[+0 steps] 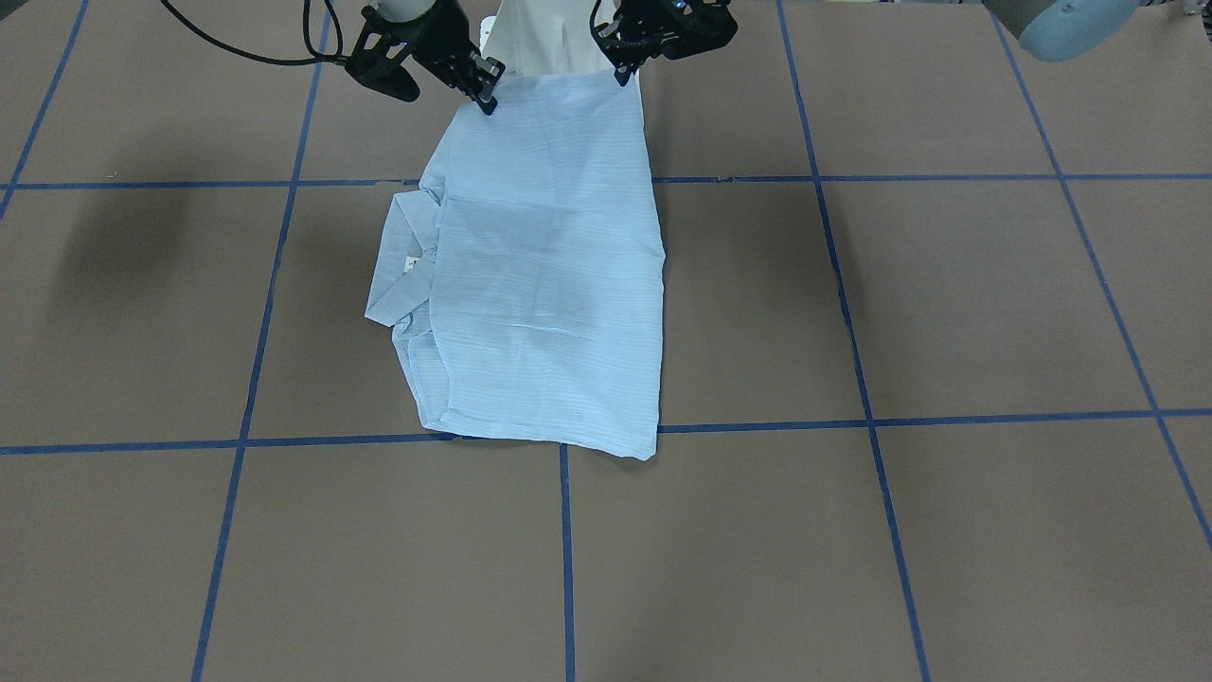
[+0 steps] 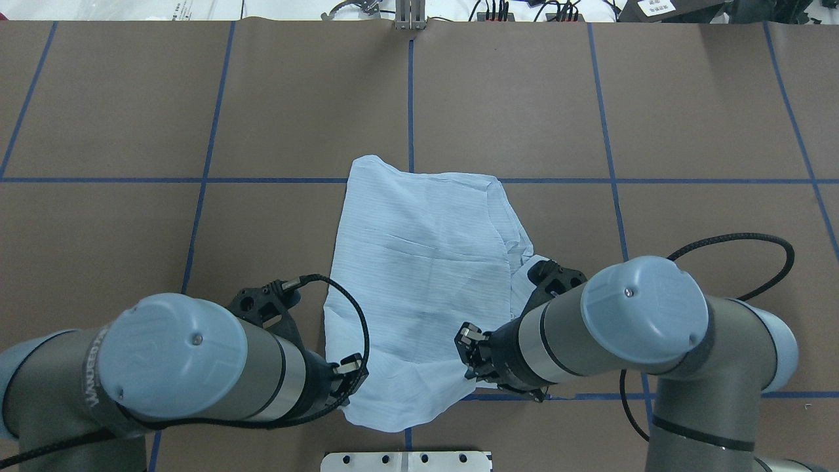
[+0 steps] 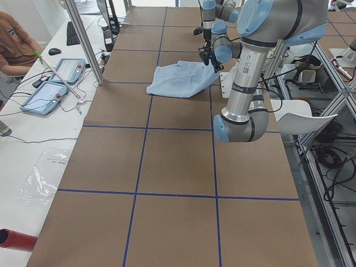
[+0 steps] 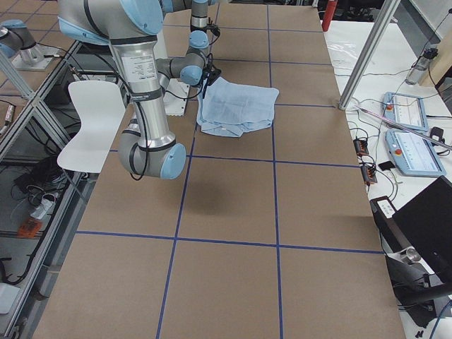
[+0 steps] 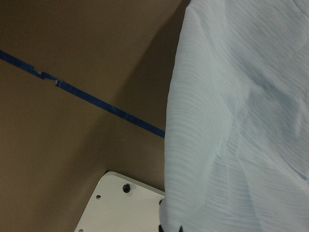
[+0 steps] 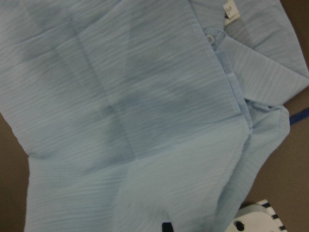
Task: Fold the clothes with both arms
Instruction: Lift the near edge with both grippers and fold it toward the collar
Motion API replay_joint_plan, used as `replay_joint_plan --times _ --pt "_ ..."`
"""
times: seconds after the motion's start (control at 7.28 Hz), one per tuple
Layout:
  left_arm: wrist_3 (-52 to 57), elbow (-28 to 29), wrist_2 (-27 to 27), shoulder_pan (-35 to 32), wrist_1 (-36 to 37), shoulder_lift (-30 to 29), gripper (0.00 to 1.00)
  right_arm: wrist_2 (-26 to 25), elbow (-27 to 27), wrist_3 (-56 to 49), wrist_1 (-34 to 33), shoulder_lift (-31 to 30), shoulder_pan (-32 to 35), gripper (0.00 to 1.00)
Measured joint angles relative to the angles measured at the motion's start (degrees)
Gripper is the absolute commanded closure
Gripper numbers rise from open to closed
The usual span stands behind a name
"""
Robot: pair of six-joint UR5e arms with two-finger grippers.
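The light blue striped shirt (image 1: 549, 284) lies folded into a long panel on the brown table (image 1: 947, 303), its collar (image 1: 407, 256) and label on the side of my right arm. It also shows in the overhead view (image 2: 419, 262). My left gripper (image 1: 625, 74) is shut on one corner of the edge nearest my base. My right gripper (image 1: 488, 99) is shut on the other corner. That edge is lifted well off the table. From overhead the left gripper (image 2: 349, 375) and right gripper (image 2: 468, 351) stand at the shirt's near corners. Fabric shows in both wrist views (image 5: 241, 121) (image 6: 120, 96).
The white pedestal base (image 1: 540, 38) sits just behind the held edge and shows overhead (image 2: 406, 461). Blue tape lines (image 1: 566, 568) grid the table. A seated operator (image 3: 14, 39) and pendants (image 3: 55, 80) are beyond the table's far side.
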Motion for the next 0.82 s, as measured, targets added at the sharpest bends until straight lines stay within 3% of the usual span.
replay_joint_plan --times 0.27,0.82 --pt "2.33 4.24 -0.21 -6.49 -7.97 -0.8 1.0 -0.43 -4.01 -5.52 0.0 2.31 4.5 1.0" --pt "5.76 22.84 -0.37 -17.45 -24.93 -5.43 1.0 -1.21 -14.29 -16.47 0.13 7.38 12.55 1.0"
